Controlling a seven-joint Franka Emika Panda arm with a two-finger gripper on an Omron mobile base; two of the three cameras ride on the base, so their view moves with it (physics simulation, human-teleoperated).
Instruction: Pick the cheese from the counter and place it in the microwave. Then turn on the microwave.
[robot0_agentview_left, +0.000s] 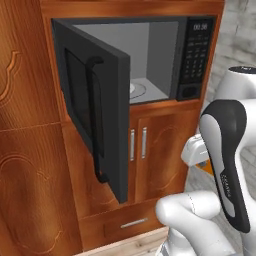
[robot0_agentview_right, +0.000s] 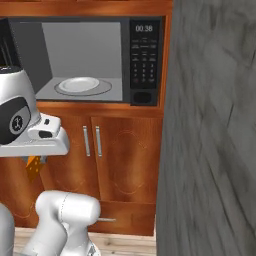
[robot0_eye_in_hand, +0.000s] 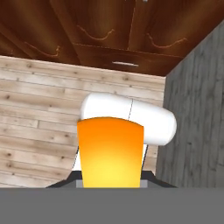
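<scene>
The black microwave (robot0_agentview_left: 197, 55) is built into wooden cabinetry, and its door (robot0_agentview_left: 95, 115) stands swung wide open to the left. Inside it lies a white plate (robot0_agentview_right: 80, 85) on a grey floor. Its button panel (robot0_agentview_right: 144, 55) is on the right. The cheese (robot0_eye_in_hand: 110, 153), an orange-yellow chunk, is held in my gripper (robot0_agentview_right: 34, 161), which is shut on it. The gripper hangs below and in front of the microwave opening, at the height of the cabinet doors, pointing down at the floor. A corner of the cheese (robot0_agentview_left: 206, 168) peeks out under the white hand. The counter is out of view.
Below the microwave are two brown cabinet doors with silver bar handles (robot0_agentview_right: 91, 141) and a drawer (robot0_agentview_left: 134, 223). A grey wall (robot0_agentview_right: 215, 140) stands close on the right. The open door juts out into the room on the left. A light plank floor (robot0_eye_in_hand: 39, 113) lies beneath.
</scene>
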